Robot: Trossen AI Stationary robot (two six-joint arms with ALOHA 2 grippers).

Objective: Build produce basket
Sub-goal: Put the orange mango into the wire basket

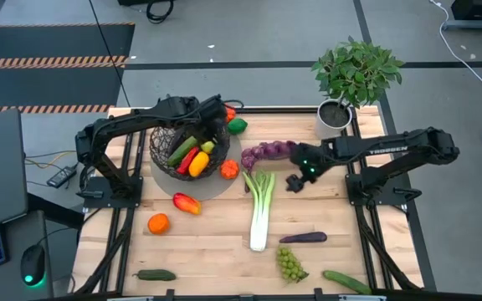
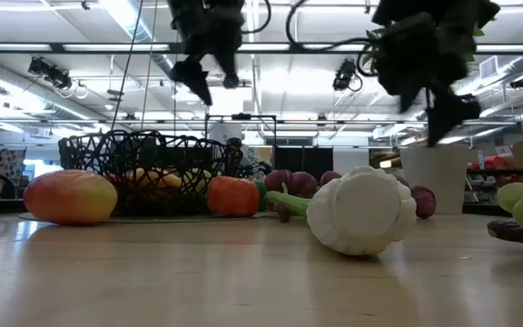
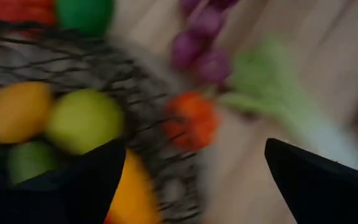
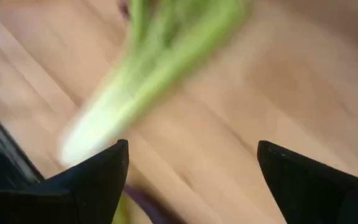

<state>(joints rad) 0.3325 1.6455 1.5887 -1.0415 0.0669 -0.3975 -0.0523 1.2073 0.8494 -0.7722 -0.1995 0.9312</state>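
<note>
Both jaws wide apart, nothing held; left gripper [image 1: 222, 117] above the basket [image 1: 162, 159] rim; right gripper [image 1: 295, 181] over bare worktop [image 1: 216, 242] beside the leek [image 1: 261, 213].

The round dark wire-mesh basket [image 1: 189, 150] sits left of the long white-green leek [image 1: 260, 209]; the purple onions [image 1: 266, 152] lie behind the leek.

A pale wooden slatted table [image 1: 216, 242] carries a round dark wire-mesh basket [image 1: 164, 159] on a grey circular mat [image 1: 216, 186]. Directly on the boards lie a long white-green leek [image 1: 260, 213], purple onions [image 1: 268, 152], green grapes [image 1: 289, 264], a dark purple aubergine [image 1: 303, 237], two green cucumbers [image 1: 347, 282], an orange [image 1: 158, 223], a red-yellow mango [image 1: 186, 203] and a white plant pot [image 1: 334, 118].
</note>
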